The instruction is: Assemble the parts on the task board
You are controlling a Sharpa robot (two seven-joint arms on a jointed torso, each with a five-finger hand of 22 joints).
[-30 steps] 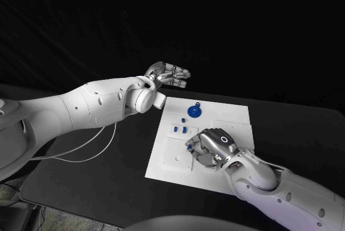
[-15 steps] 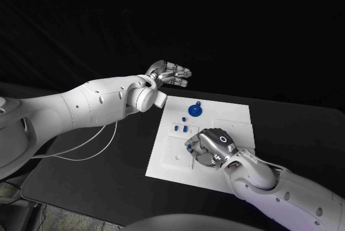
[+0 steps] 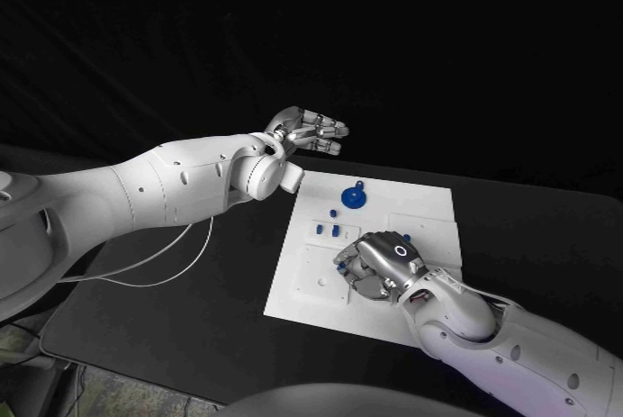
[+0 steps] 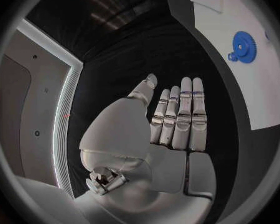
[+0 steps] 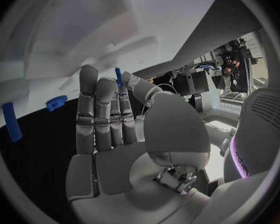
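You had a black table (image 3: 194,318) under a dark, unlit backdrop, with the white task board (image 3: 428,205) lying flat near its middle. A thin white cable (image 3: 169,268) looped across the table beside the left arm.

Your left hand (image 3: 309,131) hung above the table just beyond the board's far corner, fingers straight and side by side in the left wrist view, nothing in it. From that camera the blue gear (image 4: 244,46) lay on the board, well clear of the fingers.

Your right hand (image 3: 376,266) rested low over the board's middle. In the right wrist view a slim blue pin (image 5: 118,77) stood pinched between the thumb and a fingertip (image 5: 128,79). The head view showed a small blue bit of that pin at the fingertips.

Several small blue parts (image 3: 328,229) sat on the board between the gear and your right hand; their shapes were too small to make out. Whatever lay under the palm was covered.
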